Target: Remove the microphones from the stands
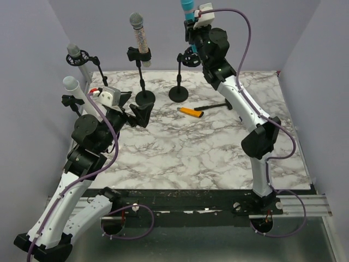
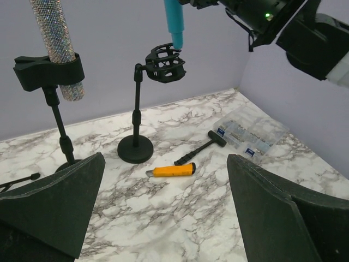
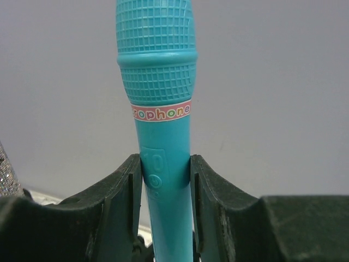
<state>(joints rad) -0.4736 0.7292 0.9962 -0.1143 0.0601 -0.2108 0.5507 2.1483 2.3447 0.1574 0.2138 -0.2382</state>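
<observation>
Above stand (image 2: 165,64): teal microphone (image 3: 159,125), gridded head, tip possibly touching.

You have open worktop (image 1: 185,158) across the near half. Back left is crowded: glitter microphone (image 1: 138,34) on its stand, grey microphones (image 1: 73,51) by the wall. A knife (image 1: 190,112) and hammer (image 1: 213,106) lie right of the shock-mount stand (image 1: 178,94).

A white table (image 1: 191,158) veined with grey marble pattern fills the middle of the space. 3 plain, pale lavender walls close it in: the back wall (image 1: 109,33), the left wall (image 1: 27,65) and the right wall (image 1: 322,71). A black rail (image 1: 191,197) runs along the table's near edge. The light is soft and even, casting only faint shadows.
</observation>
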